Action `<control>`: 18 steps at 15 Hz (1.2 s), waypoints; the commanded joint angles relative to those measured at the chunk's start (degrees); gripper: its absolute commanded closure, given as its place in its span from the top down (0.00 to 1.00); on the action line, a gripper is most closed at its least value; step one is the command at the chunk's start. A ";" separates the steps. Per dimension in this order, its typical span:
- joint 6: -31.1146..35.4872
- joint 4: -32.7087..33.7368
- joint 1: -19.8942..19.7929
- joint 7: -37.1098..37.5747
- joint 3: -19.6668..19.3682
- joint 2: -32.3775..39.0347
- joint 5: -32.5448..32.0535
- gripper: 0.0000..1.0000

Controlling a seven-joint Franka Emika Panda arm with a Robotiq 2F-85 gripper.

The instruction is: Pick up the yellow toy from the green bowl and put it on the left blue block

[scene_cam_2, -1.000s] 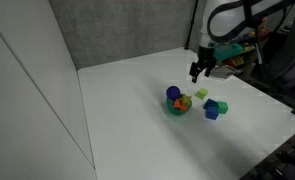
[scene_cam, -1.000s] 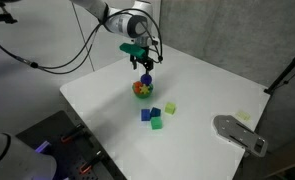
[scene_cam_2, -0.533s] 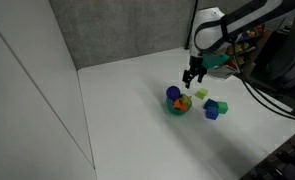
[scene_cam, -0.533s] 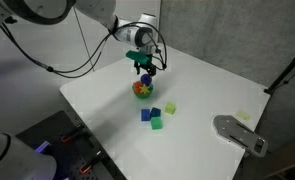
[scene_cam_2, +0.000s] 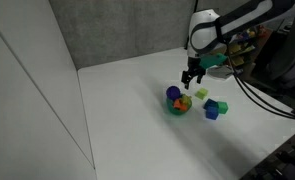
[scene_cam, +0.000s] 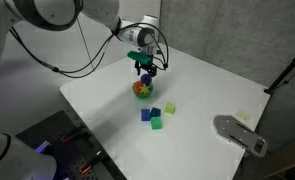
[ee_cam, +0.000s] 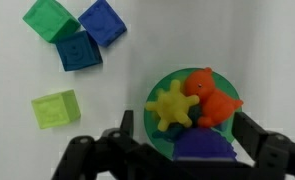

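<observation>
The gripper (scene_cam: 144, 69) hangs wide open above the green bowl (ee_cam: 153, 95); the yellow toy (ee_cam: 172, 105) lies inside, at nine o'clock of the orange toy (ee_cam: 209, 98).

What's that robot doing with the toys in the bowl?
The robot's end effector hangs open right above the green bowl. In the bowl sit a yellow toy, a red-orange toy and a blue toy. Nothing is grabbed yet. The yellow toy is meant to go onto one of the blue blocks, which wait nearby beside green cubes.
</observation>
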 commanded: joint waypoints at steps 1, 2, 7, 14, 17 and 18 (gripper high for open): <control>3.00 -0.78 -0.11 -0.60 -0.06 0.61 -0.02 1.00; 4.63 -1.32 -0.11 -0.82 -0.04 0.89 -0.14 1.00; 12.07 -2.65 0.02 -1.77 0.26 3.13 -0.25 1.00; 14.69 -2.56 -0.22 -4.25 0.61 5.57 -0.30 1.00; 14.14 -2.38 -0.25 -5.16 0.73 6.12 -0.25 0.84; 14.10 -2.37 -0.22 -5.25 0.73 6.21 -0.26 0.78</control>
